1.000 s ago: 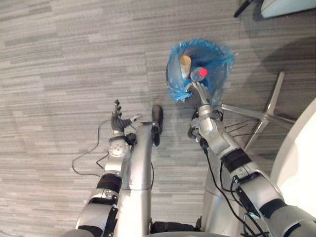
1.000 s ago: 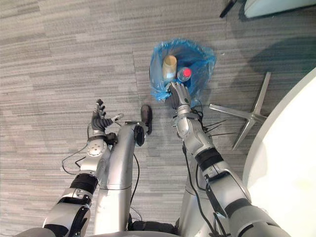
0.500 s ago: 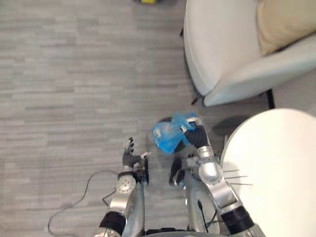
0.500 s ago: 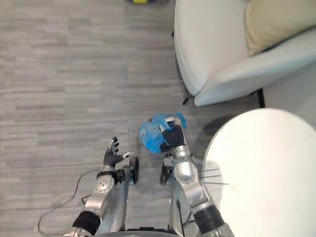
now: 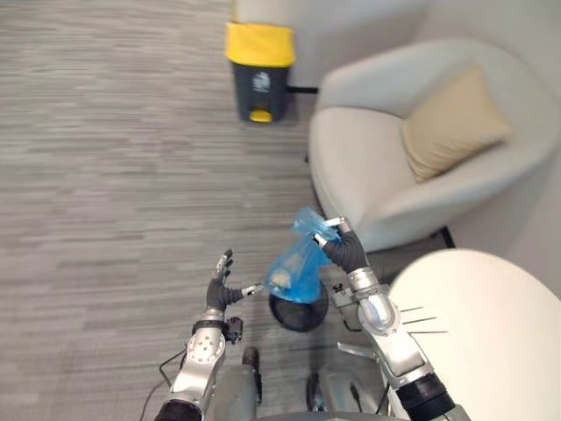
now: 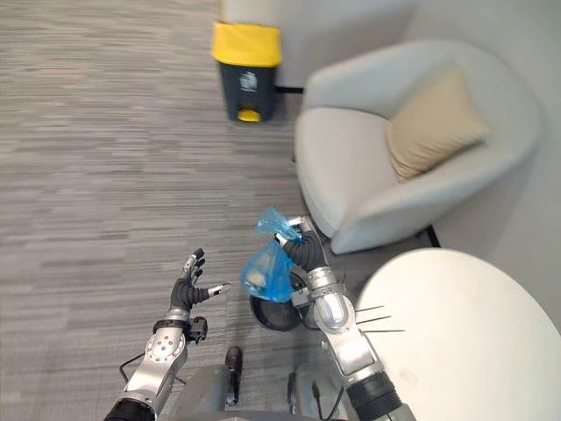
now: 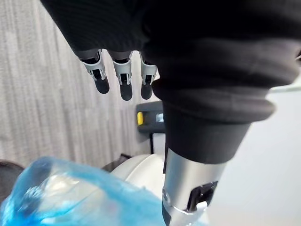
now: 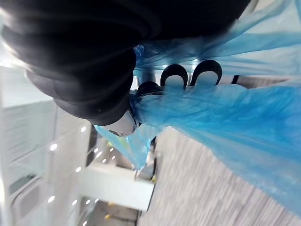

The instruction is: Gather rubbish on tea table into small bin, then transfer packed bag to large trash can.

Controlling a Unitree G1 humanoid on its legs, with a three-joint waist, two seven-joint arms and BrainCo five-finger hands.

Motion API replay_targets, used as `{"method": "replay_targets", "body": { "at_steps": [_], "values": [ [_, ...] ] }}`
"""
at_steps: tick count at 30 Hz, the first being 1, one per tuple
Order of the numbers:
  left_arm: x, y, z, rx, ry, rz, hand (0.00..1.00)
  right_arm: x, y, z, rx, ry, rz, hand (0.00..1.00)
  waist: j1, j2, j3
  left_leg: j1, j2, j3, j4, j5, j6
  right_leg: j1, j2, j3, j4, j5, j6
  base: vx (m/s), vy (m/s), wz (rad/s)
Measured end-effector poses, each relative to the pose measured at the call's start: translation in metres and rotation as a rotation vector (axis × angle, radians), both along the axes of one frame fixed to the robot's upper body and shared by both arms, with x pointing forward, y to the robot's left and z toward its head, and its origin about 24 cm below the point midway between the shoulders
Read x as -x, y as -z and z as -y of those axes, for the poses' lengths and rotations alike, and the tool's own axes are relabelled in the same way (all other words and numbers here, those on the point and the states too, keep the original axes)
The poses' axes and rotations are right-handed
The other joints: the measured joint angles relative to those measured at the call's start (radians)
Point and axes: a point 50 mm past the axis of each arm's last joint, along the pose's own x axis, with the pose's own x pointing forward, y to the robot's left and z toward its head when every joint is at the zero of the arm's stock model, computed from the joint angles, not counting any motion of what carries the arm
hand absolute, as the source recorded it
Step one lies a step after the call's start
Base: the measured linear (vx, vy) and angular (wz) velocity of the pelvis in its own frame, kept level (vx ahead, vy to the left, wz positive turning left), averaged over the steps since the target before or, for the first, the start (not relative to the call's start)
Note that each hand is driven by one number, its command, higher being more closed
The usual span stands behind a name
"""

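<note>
Bagging looks done: right hand [image 5: 344,250] is clamped on the neck of the blue bag [image 5: 294,270], hanging mid-frame above the small bin [image 5: 302,321]. Left hand [image 5: 217,294] idles, fingers spread. Left to do: carrying it to the yellow-lidded trash can [image 5: 259,66] at the top.

Grey carpeted floor [image 5: 105,132], yellow-lidded trash can [image 5: 259,74]; pale armchair [image 5: 377,167]; small black bin [image 5: 296,317]

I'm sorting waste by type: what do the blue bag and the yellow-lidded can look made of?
The blue bag: probably thin translucent plastic film; it crinkles and bunches where the right hand grips it, pale contents showing through. The yellow-lidded can: likely rigid moulded plastic, dark grey body, smooth yellow lid.
</note>
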Motion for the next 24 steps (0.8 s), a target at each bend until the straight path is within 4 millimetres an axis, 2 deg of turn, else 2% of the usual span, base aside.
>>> {"method": "replay_targets", "body": {
  "at_steps": [1,2,3,4,5,6,7,8,9,10,11,12,13,14,15,16,18,21,24],
  "values": [
    [-0.001,-0.009,0.005,0.000,0.022,0.042,0.00,-0.001,-0.009,0.002,0.003,0.000,0.040,1.00,0.020,0.018,-0.010,-0.050,0.002,-0.029,-0.007,0.032,-0.014,0.010,0.017,-0.006,-0.096,-0.015,-0.022,-0.33,-0.161,0.63],
    [-0.001,-0.017,0.011,0.008,0.047,0.081,0.00,-0.003,-0.016,0.004,0.019,-0.003,0.077,1.00,0.024,0.031,-0.014,-0.083,0.004,-0.063,-0.041,0.081,-0.030,0.015,0.028,-0.022,-0.173,-0.022,-0.036,-0.29,-0.132,0.68],
    [-0.001,-0.020,0.014,0.012,0.058,0.098,0.00,-0.005,-0.020,0.006,0.028,0.001,0.094,1.00,0.018,0.039,-0.014,-0.092,0.004,-0.076,-0.062,0.106,-0.038,0.017,0.034,-0.038,-0.200,-0.026,-0.056,-0.40,-0.167,0.91],
    [-0.004,-0.025,0.021,0.021,0.084,0.122,0.00,-0.010,-0.025,0.013,0.046,0.025,0.117,1.00,0.004,0.071,-0.009,-0.091,0.022,-0.096,-0.135,0.185,-0.054,0.014,0.057,-0.084,-0.214,-0.007,-0.082,-0.30,-0.108,0.80],
    [-0.005,-0.028,0.024,0.019,0.100,0.131,0.00,-0.013,-0.025,0.016,0.059,0.035,0.120,1.00,-0.002,0.078,-0.009,-0.073,0.032,-0.081,-0.187,0.224,-0.059,0.014,0.057,-0.100,-0.216,0.003,-0.089,-0.45,-0.130,0.84],
    [-0.006,-0.032,0.027,0.010,0.119,0.153,0.00,-0.016,-0.028,0.018,0.068,0.045,0.125,1.00,-0.012,0.086,-0.011,-0.046,0.052,-0.047,-0.257,0.221,-0.070,0.014,0.056,-0.133,-0.217,0.014,-0.104,-0.37,-0.070,0.77],
    [-0.010,-0.040,0.031,0.000,0.151,0.190,0.00,-0.018,-0.033,0.023,0.062,0.065,0.143,1.00,-0.020,0.085,-0.010,-0.060,0.074,0.031,-0.234,0.175,-0.066,0.012,0.039,-0.170,-0.222,0.028,-0.113,-0.42,-0.060,0.76],
    [-0.015,-0.047,0.036,-0.004,0.176,0.220,0.00,-0.020,-0.038,0.027,0.052,0.075,0.156,1.00,-0.021,0.085,-0.010,-0.070,0.087,0.080,-0.178,0.163,-0.048,0.006,0.022,-0.184,-0.224,0.044,-0.110,-0.40,-0.022,0.81],
    [-0.021,-0.055,0.040,-0.015,0.215,0.262,0.00,-0.023,-0.045,0.028,0.051,0.071,0.179,1.00,-0.040,0.087,-0.014,-0.082,0.092,0.112,-0.068,0.141,-0.019,-0.002,-0.007,-0.209,-0.233,0.068,-0.102,-0.31,0.027,0.55],
    [-0.023,-0.059,0.042,-0.021,0.233,0.280,0.00,-0.024,-0.048,0.027,0.056,0.066,0.191,1.00,-0.050,0.088,-0.015,-0.081,0.094,0.116,-0.018,0.122,-0.011,-0.005,-0.023,-0.219,-0.237,0.077,-0.097,-0.29,0.094,0.71],
    [-0.029,-0.067,0.048,-0.033,0.273,0.319,0.00,-0.026,-0.053,0.028,0.061,0.061,0.212,1.00,-0.070,0.097,-0.020,-0.052,0.110,0.115,0.061,0.060,-0.026,-0.005,-0.050,-0.237,-0.264,0.108,-0.080,-0.22,0.118,0.50],
    [-0.031,-0.070,0.051,-0.034,0.285,0.334,0.00,-0.027,-0.055,0.028,0.060,0.059,0.216,1.00,-0.071,0.099,-0.022,-0.026,0.121,0.111,0.067,0.033,-0.047,-0.006,-0.057,-0.239,-0.279,0.117,-0.072,-0.24,0.185,0.55],
    [-0.035,-0.073,0.058,-0.038,0.317,0.353,0.00,-0.027,-0.056,0.030,0.062,0.061,0.220,1.00,-0.076,0.111,-0.031,0.034,0.135,0.101,0.027,-0.019,-0.077,-0.006,-0.067,-0.249,-0.316,0.135,-0.063,-0.17,0.175,0.31],
    [-0.038,-0.074,0.062,-0.041,0.332,0.355,0.00,-0.028,-0.056,0.030,0.059,0.059,0.219,1.00,-0.077,0.116,-0.033,0.060,0.143,0.102,-0.018,-0.036,-0.090,-0.007,-0.067,-0.250,-0.332,0.145,-0.055,-0.20,0.268,0.32],
    [-0.043,-0.072,0.066,-0.064,0.357,0.346,0.00,-0.028,-0.055,0.029,0.044,0.058,0.207,1.00,-0.073,0.108,-0.033,0.087,0.127,0.104,-0.117,-0.027,-0.100,-0.007,-0.072,-0.246,-0.363,0.173,-0.034,-0.15,0.257,0.14],
    [-0.045,-0.064,0.069,-0.090,0.377,0.311,0.00,-0.028,-0.054,0.023,0.029,0.040,0.199,1.00,-0.073,0.088,-0.044,0.098,0.102,0.109,-0.166,0.009,-0.081,-0.001,-0.086,-0.245,-0.410,0.213,-0.031,-0.12,0.246,0.13],
    [-0.045,-0.051,0.070,-0.148,0.408,0.257,0.00,-0.030,-0.063,0.015,0.026,0.012,0.230,1.00,-0.082,0.077,-0.050,0.100,0.074,0.110,-0.195,0.036,-0.056,0.023,-0.104,-0.244,-0.478,0.268,-0.005,-0.06,0.188,0.13],
    [-0.043,-0.038,0.074,-0.221,0.444,0.202,0.00,-0.039,-0.082,-0.003,0.011,-0.039,0.287,1.00,-0.084,0.063,-0.059,0.112,0.063,0.141,-0.227,0.059,-0.041,0.029,-0.109,-0.205,-0.531,0.318,-0.010,-0.07,0.132,-0.19],
    [-0.042,-0.026,0.082,-0.276,0.491,0.160,0.00,-0.038,-0.092,-0.021,0.007,-0.103,0.319,1.00,-0.085,0.048,-0.068,0.128,0.062,0.162,-0.260,0.074,-0.043,0.027,-0.107,-0.183,-0.551,0.336,-0.005,-0.07,0.041,-0.24]
  ]
}}
